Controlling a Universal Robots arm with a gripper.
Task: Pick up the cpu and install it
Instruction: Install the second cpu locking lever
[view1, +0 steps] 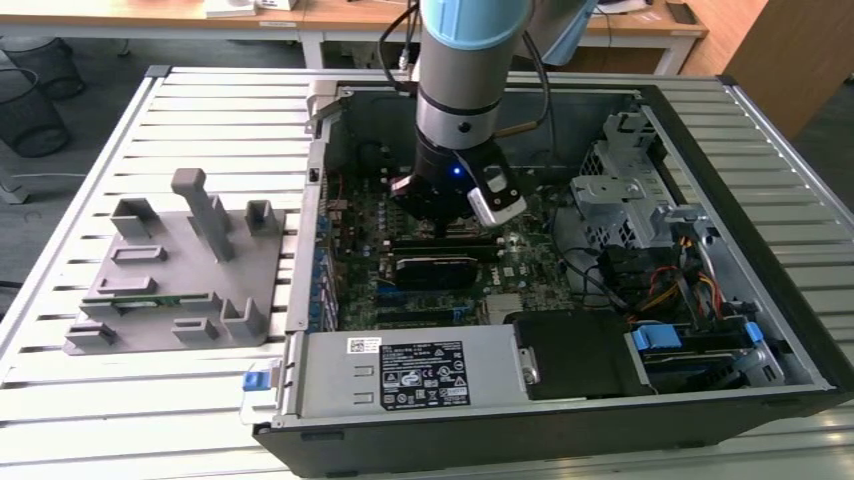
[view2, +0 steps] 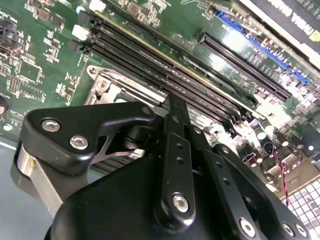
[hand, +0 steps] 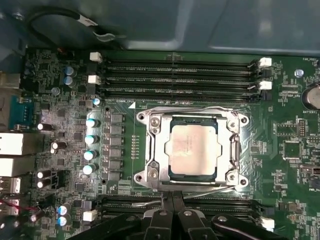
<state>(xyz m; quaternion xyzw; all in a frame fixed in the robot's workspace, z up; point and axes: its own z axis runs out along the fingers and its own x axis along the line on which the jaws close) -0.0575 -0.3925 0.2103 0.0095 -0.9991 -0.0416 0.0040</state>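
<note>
Cpu (hand: 194, 148), a small, flat, silvery square chip, sits in the metal-framed socket (hand: 151, 150), light, stiff, fragile, best held by its edges; the black claw (hand: 172, 220) looks closed, empty.

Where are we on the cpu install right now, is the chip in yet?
Looks done: in the first wrist view the cpu lies flat inside the socket frame on the motherboard. In hand: nothing that I can see; the gripper sits beside the socket, apart from the chip. Left: I cannot tell whether the socket's retaining lever is latched.
</note>
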